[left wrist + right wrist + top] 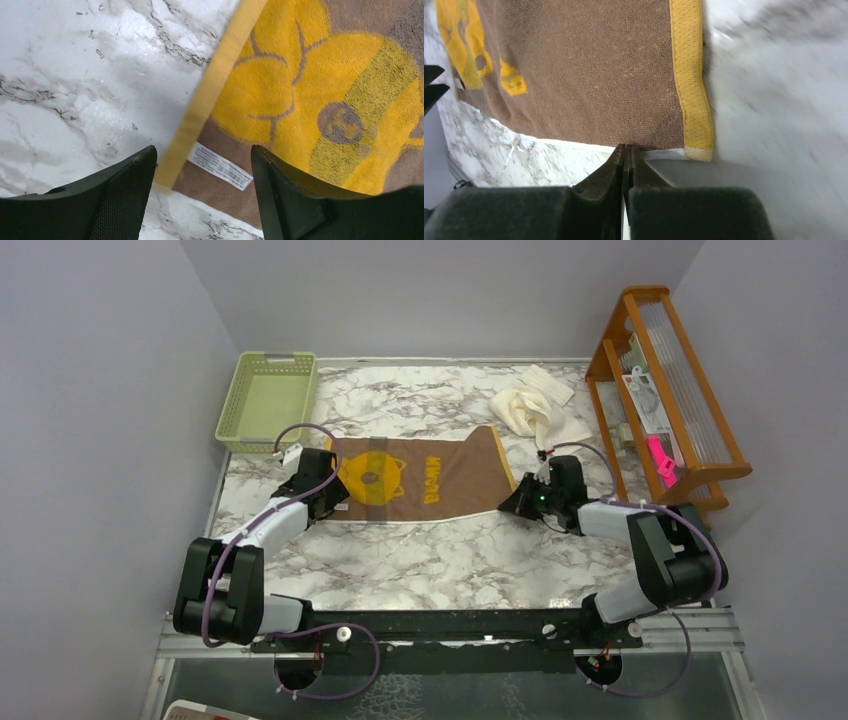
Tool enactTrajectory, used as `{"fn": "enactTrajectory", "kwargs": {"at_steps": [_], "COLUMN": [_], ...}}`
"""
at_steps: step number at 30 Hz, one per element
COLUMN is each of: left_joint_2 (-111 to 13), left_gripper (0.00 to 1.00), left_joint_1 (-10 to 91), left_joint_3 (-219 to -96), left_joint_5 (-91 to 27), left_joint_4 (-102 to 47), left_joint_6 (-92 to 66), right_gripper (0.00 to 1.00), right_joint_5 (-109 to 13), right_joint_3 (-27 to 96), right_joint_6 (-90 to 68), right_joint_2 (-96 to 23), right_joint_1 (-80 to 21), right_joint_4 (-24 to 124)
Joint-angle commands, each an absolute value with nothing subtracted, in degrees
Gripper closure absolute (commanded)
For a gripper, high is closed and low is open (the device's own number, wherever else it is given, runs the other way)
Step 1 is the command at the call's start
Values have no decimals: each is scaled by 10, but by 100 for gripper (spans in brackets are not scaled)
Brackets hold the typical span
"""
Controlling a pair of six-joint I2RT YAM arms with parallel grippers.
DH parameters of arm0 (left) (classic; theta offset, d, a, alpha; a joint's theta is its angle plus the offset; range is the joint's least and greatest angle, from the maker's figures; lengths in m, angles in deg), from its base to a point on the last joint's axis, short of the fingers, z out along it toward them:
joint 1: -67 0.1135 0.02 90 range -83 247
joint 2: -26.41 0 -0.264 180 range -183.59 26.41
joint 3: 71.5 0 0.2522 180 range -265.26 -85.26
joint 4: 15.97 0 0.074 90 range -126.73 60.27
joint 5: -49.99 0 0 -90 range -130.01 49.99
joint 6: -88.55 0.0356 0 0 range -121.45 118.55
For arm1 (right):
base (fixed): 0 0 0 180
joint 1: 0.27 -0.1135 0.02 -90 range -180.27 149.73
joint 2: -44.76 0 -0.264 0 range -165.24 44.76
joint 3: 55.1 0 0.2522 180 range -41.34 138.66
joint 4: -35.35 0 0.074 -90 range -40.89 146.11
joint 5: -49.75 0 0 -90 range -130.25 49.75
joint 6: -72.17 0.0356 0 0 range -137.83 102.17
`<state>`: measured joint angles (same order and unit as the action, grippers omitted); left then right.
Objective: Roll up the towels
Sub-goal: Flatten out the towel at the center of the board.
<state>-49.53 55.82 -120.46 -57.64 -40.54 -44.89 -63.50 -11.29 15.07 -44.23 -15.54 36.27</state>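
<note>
The brown towel (430, 480) with a mustard-yellow border lies spread flat on the marble table, yellow print facing up. My left gripper (328, 502) is open just above its near-left corner. In the left wrist view the left gripper (202, 150) straddles the yellow border and a white label (220, 166) on the towel (300, 90). My right gripper (512, 502) is at the towel's near-right corner. In the right wrist view the right gripper (628, 147) is shut on the towel's (589, 75) near edge, which puckers slightly. The cream-white towel (530, 412) lies crumpled at the back right.
A light-green plastic basket (232, 405) stands at the back left corner. A wooden rack (665, 390) with small items stands along the right wall. Grey walls enclose the table on three sides.
</note>
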Motion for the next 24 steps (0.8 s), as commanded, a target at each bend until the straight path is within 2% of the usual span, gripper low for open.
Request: {"fn": "enactTrajectory", "kwargs": {"at_steps": [1,5,7,8,12,13,14,15,16,20,24], "left_joint_2": [-476,-479,-502,-521,-639,-667,-698,-731,-761,-853,-888], "left_gripper": [28,28,27,27,27,24,13,3,1,1,3], "left_joint_1": [565,565,567,568,569,569,569,569,570,575,586], "left_joint_3": [-1211,-1230,-1252,-1269,-1389,-1424,-1463,-1500,-1537,-1670,-1707], "left_joint_5": [-576,-601,-599,-590,-545,-536,-525,-509,-500,-522,-512], "left_joint_4": [-415,-419,-411,-409,-446,-460,-472,-480,-498,-565,-569], "left_joint_6": [-467,-471,-450,-431,-365,-351,-332,-310,-292,-248,-228], "right_gripper": [99,98,92,87,39,34,31,30,30,30,30], "right_joint_5": [-671,-722,-709,-698,-620,-599,-581,-570,-564,-595,-628], "right_joint_3": [-168,-192,-171,-153,-22,15,54,90,125,232,280], "right_joint_6": [229,278,253,226,137,118,104,93,83,71,94], "right_joint_2": [-350,-259,-233,-216,-196,-215,-245,-278,-313,-434,-508], "right_joint_1": [-138,-138,-138,-138,-138,-138,-138,-138,-138,-138,-138], "right_joint_4": [470,511,581,612,682,682,678,676,674,645,608]}}
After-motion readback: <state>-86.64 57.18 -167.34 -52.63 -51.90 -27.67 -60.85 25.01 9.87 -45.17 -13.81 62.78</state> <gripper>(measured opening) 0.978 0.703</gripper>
